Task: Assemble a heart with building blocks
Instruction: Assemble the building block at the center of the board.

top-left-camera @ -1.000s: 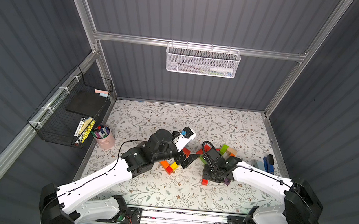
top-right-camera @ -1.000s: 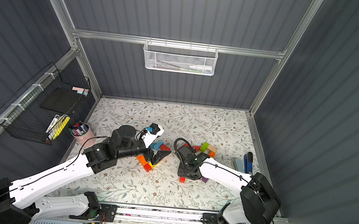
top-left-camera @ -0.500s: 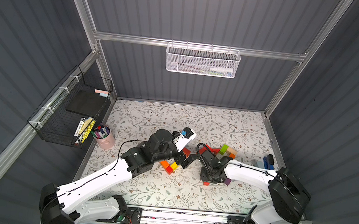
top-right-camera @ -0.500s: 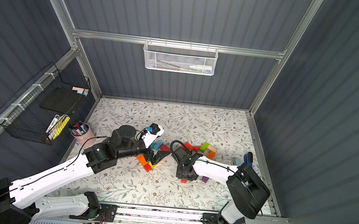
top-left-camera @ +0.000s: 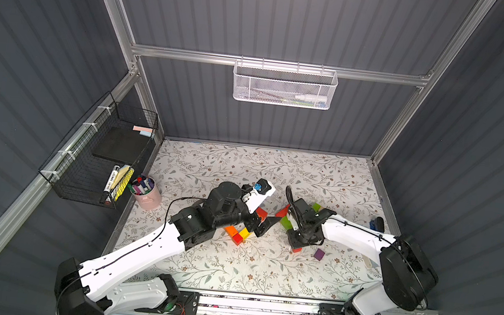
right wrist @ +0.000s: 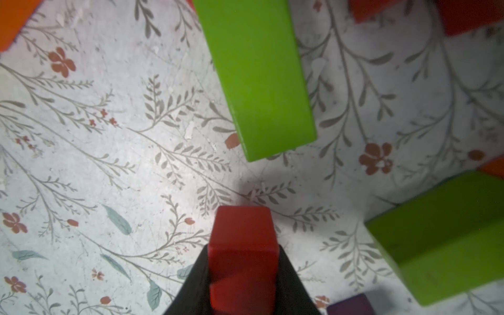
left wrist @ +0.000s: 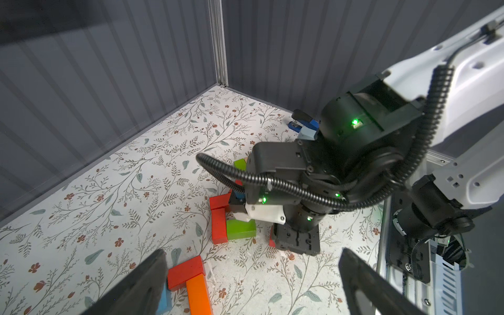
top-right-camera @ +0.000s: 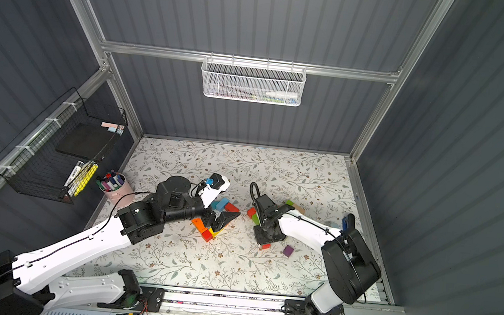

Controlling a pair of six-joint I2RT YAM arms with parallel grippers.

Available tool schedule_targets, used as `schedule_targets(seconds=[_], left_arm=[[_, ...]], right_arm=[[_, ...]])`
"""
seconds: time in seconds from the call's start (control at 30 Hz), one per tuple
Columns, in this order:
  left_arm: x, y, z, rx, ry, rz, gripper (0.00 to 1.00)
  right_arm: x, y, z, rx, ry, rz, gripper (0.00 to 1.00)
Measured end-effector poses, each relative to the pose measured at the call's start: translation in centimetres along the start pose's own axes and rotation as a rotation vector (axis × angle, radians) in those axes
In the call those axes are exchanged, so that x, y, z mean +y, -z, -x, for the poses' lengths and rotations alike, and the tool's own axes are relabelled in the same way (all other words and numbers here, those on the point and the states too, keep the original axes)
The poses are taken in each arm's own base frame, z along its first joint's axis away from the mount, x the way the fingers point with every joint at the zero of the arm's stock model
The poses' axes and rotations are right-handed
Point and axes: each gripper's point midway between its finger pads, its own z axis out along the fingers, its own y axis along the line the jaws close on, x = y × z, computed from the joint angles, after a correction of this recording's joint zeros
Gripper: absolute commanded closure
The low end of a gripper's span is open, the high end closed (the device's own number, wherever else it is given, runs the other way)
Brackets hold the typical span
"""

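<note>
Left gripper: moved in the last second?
No. In a top view the left gripper keeps the same offset from the pink cup, and it is open.

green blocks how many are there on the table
2. One green block lies beside the right gripper, which grips a red block. The other sits farther back, partly under the right arm. More may be hidden beneath the arms.
</note>
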Motion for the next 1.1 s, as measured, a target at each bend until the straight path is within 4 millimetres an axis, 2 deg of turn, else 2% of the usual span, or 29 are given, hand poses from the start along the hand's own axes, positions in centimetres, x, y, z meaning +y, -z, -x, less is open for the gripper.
schedule_targets(seconds=[0.3,0.5,1.1], left_arm=[[-0.1,0.0,0.0,-0.001,0.0,-0.005,0.01],[-0.3,0.0,0.0,-0.002,0.0,-0.014,0.01],[-0.3,0.1,0.0,-0.002,0.0,-0.019,0.01]], right_arm=[[-0.8,1.2,1.4,-0.02,0.126,0.011,0.73],[-1.7,0.1,1.1,0.025,0.156,-0.006,0.71],[-1.9,-2.1,2.0,0.062,0.223,-0.03,0.68]])
